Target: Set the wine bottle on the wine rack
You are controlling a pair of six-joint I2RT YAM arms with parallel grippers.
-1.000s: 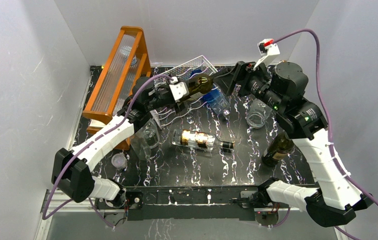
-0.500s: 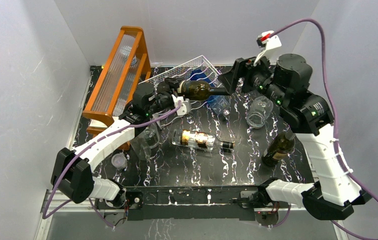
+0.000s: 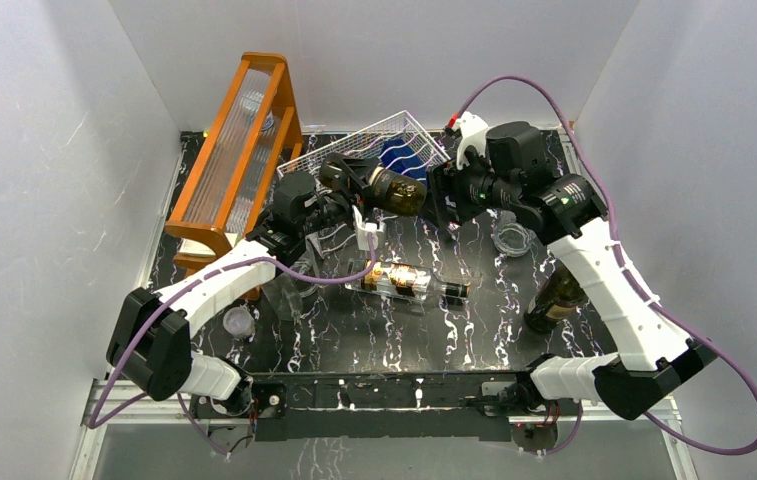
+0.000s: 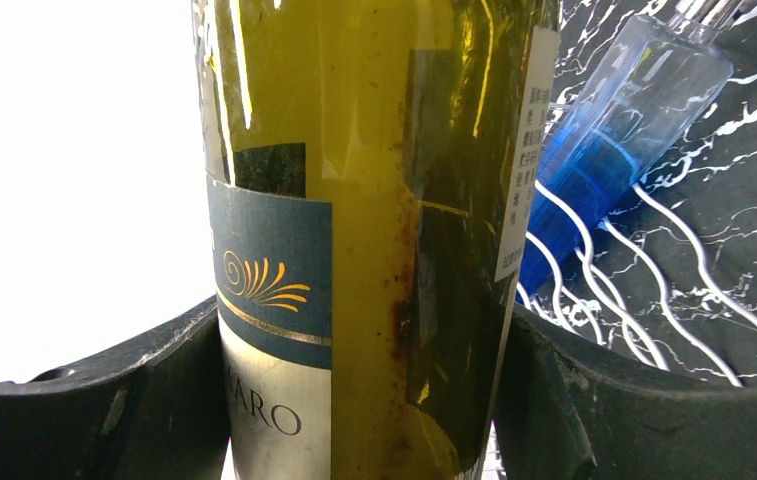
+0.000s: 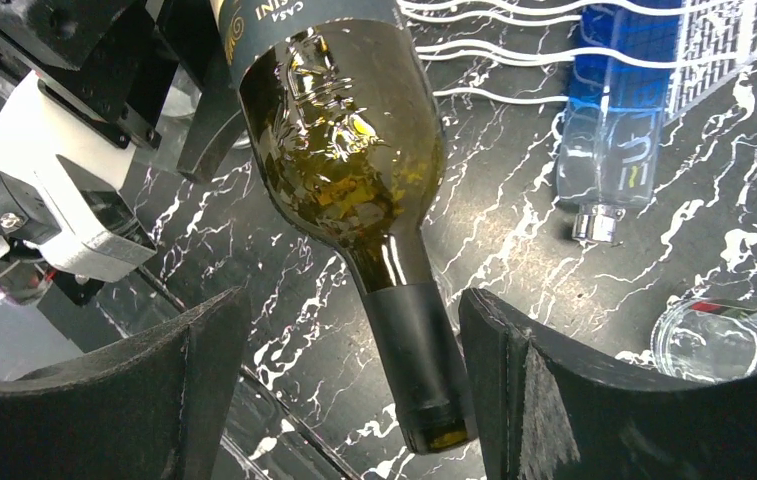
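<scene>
The left hand (image 4: 364, 395) clamps the wine bottle (image 3: 401, 192) by its body, apparently just above the near edge of the wine rack (image 3: 414, 125). The right hand (image 5: 349, 340) stands spread around the neck, not touching. Best guide the bottle level into a free row.

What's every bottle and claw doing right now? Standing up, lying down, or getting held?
green wine bottle: held, tilted, neck pointing at the right arm.
left gripper: shut on the green wine bottle's body.
right gripper: open, bottle neck between its fingers.
blue bottle: lying on the wine rack.
gold-label bottle: lying on its side on the table.
dark bottle: standing upright.
</scene>
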